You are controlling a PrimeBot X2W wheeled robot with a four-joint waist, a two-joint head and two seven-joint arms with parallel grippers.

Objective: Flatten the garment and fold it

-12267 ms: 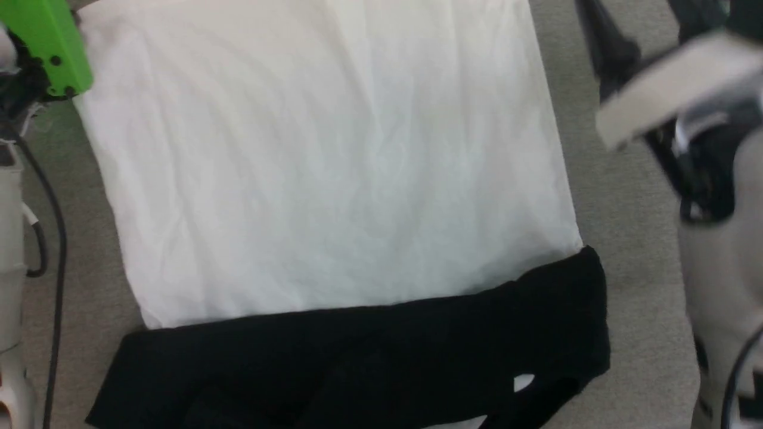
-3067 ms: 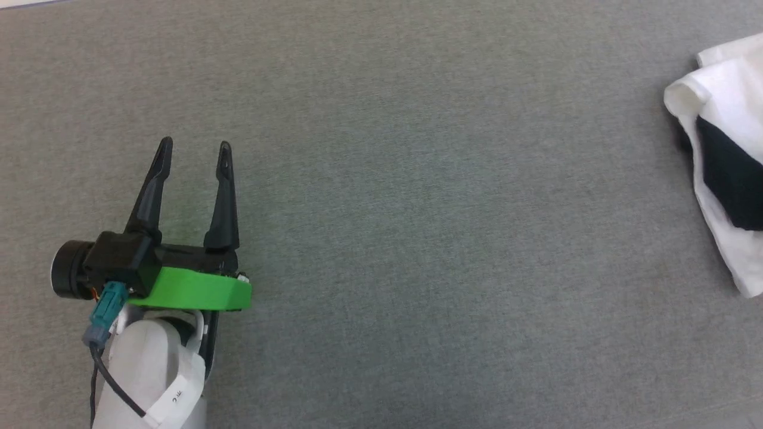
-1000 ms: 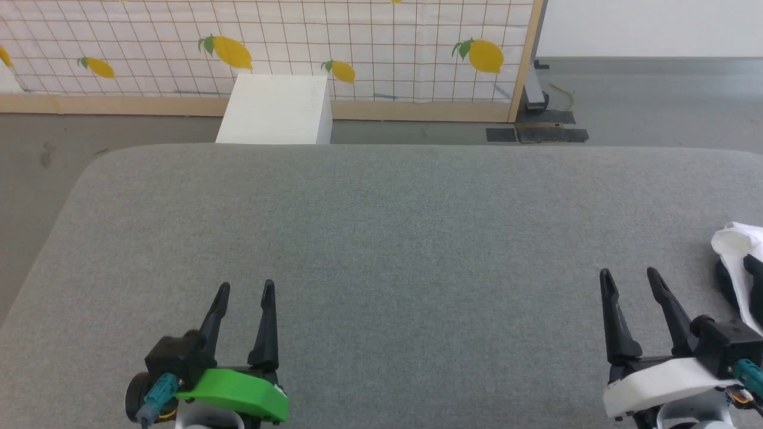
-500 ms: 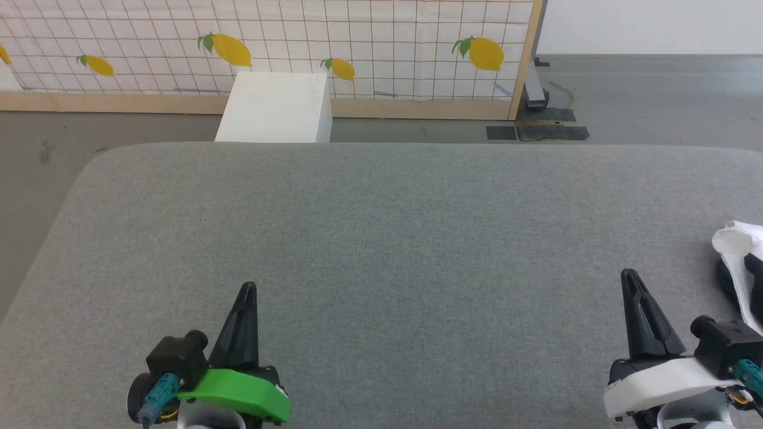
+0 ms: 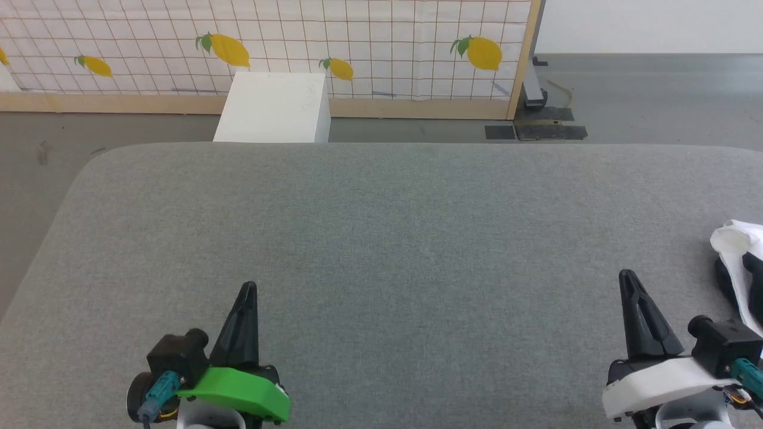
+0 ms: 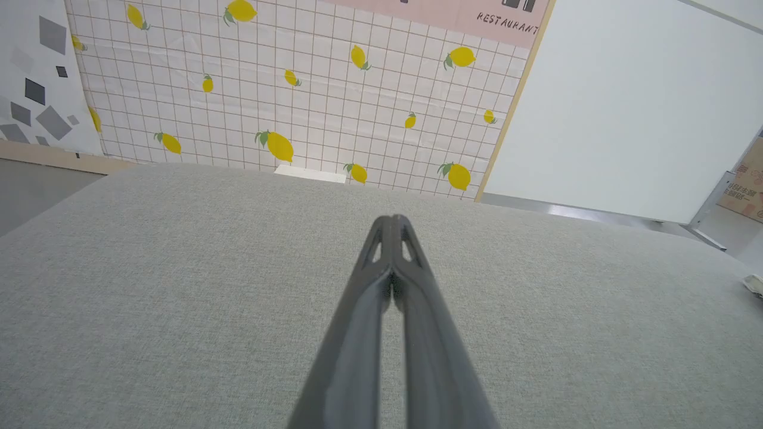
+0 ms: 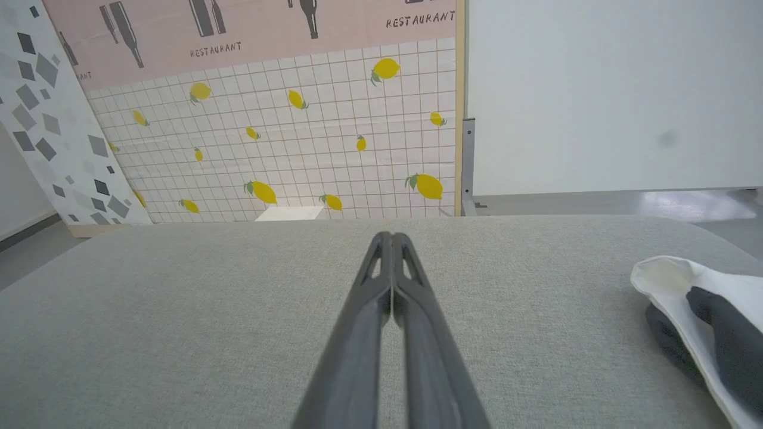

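Whereas a second ago both were spread, the left end effector (image 5: pixel 248 293) and right end effector (image 5: pixel 627 280) are now sitting pressed together, empty, at the worktop's (image 5: pixel 381 226) near side. Open surface is stretching between them and to the far edge. The garment (image 5: pixel 730 245) is lying bunched just right of the right end effector.

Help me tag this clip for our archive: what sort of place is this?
Likely a staged robot test room, not a real home: a freestanding lemon-tile backdrop panel, a printed RESTAURANT banner, and a large grey fabric-covered surface.
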